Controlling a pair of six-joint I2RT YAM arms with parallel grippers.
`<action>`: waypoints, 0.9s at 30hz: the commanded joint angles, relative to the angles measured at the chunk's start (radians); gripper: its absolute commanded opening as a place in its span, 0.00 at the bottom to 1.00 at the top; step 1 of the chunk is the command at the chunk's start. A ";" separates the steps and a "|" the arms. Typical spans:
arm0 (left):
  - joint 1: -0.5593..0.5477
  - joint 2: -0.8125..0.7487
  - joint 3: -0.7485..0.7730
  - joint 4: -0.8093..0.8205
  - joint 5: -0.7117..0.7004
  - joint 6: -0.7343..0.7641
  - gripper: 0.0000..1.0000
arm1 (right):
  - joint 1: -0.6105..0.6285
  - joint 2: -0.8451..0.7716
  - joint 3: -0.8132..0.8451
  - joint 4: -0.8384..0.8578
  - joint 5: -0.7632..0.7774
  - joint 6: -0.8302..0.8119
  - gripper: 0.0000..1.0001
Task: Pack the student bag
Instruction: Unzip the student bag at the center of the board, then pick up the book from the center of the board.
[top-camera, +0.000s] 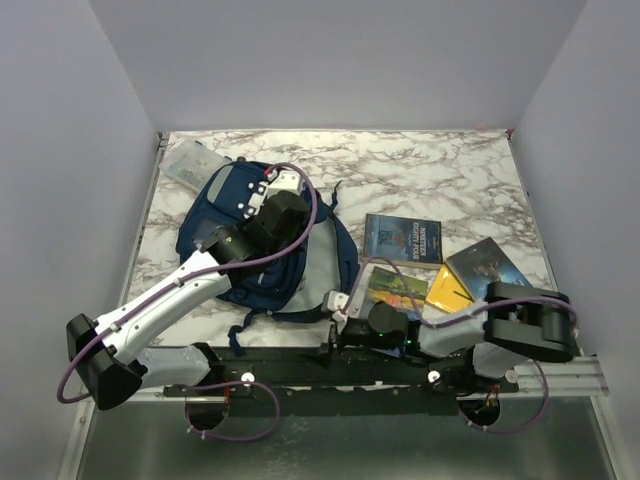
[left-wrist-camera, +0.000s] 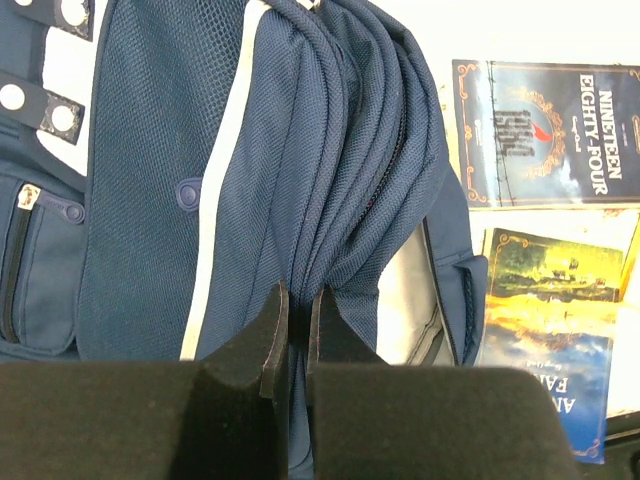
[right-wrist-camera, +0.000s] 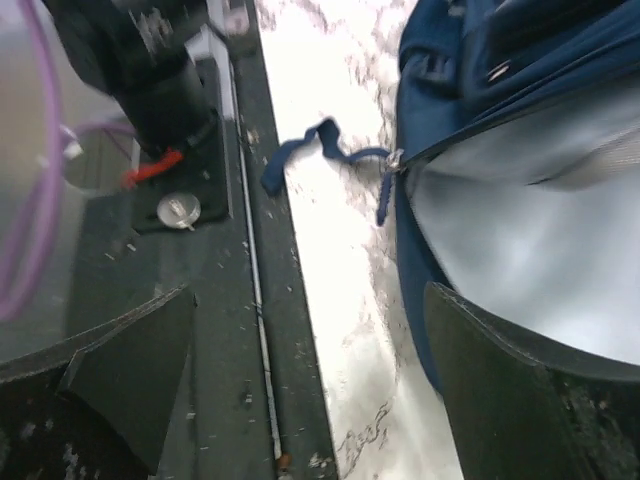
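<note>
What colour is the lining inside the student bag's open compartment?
The lining is pale grey, inside the navy student bag; clearest in the right wrist view.

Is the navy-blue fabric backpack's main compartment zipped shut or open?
Open. The navy-blue fabric backpack gapes beside its zipper pull, showing pale grey lining. The left gripper pinches its fabric.

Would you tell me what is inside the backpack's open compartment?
Only pale grey lining shows inside the navy backpack; the left pincer pinches its fabric, whose folds cover the deeper interior.
</note>
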 joint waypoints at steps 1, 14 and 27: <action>0.004 -0.091 -0.086 0.196 0.032 0.146 0.00 | 0.005 -0.293 -0.042 -0.232 0.087 0.132 1.00; 0.004 -0.113 -0.185 0.216 0.159 0.147 0.00 | -0.131 -0.812 0.024 -1.221 0.802 0.749 1.00; 0.004 -0.046 -0.272 0.194 0.334 0.081 0.03 | -0.473 -0.677 0.073 -1.585 0.577 1.122 1.00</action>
